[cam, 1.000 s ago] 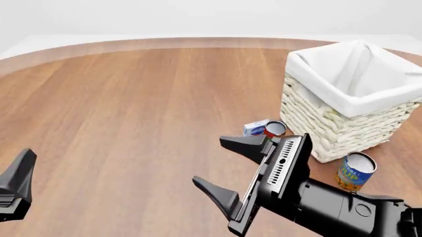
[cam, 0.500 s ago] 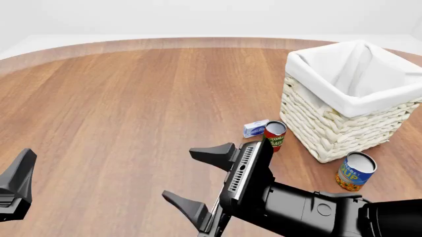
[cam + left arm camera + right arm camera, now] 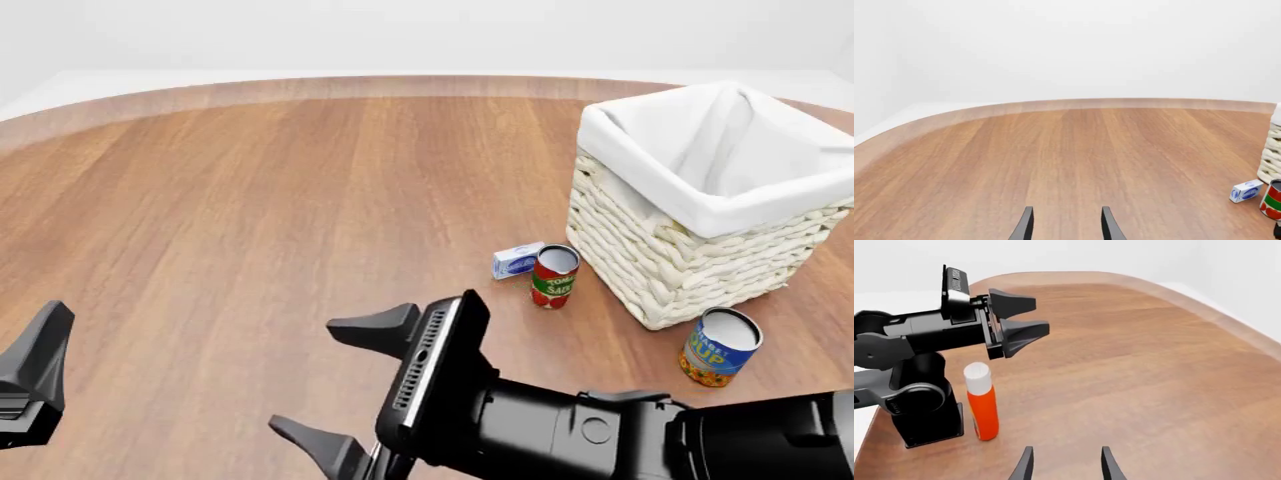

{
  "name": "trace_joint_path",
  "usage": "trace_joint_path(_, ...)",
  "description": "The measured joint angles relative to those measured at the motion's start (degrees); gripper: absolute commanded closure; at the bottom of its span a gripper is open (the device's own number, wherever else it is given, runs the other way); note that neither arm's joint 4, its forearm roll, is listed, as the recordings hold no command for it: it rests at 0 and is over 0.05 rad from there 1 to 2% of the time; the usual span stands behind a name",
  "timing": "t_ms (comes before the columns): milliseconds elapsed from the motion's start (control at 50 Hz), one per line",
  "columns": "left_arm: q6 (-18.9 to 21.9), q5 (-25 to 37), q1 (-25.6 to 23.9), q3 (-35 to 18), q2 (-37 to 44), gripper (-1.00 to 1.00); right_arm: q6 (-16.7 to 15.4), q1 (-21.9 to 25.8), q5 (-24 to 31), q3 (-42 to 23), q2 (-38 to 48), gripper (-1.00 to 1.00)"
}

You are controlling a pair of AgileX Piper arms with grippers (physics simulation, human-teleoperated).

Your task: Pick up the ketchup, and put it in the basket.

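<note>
The ketchup point(image 3: 981, 405), a red-orange bottle with a white cap, shows only in the right wrist view. It stands upright on the table beside the left arm's black base point(image 3: 921, 412). My right gripper point(image 3: 1064, 465) is open and empty, some way short of the bottle. In the front view the right gripper point(image 3: 344, 385) hangs low at the centre, turned leftward. My left gripper point(image 3: 1066, 227) is open and empty, and in the right wrist view this left gripper point(image 3: 1017, 317) hovers above the bottle. The basket point(image 3: 667, 250) stands at the right.
A red-green can point(image 3: 554, 277) and a small white-blue box point(image 3: 517, 260) sit just left of the basket. A blue-yellow can point(image 3: 718, 347) stands in front of it. The table's curved far edge point(image 3: 1074, 104) runs across the back.
My right gripper has swung left and nearer the table's front edge, still open. This uncovered the red-green can. The left arm has not moved.
</note>
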Motion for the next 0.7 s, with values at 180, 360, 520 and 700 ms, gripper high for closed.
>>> trace_joint_path(180,0.0,0.0,0.0,0.0,0.0,-1.0,0.8,1.5,1.0,-2.2,1.7,-1.0)
trace_joint_path(360,0.0,0.0,0.0,0.0,0.0,-1.0,1.3,2.9,1.9,-4.2,3.7,-1.0)
trace_joint_path(520,0.0,0.0,0.0,0.0,0.0,-1.0,1.6,3.8,2.6,-5.9,5.2,-1.0)
trace_joint_path(700,0.0,0.0,0.0,0.0,0.0,-1.0,1.5,4.7,3.6,-8.0,6.6,-1.0)
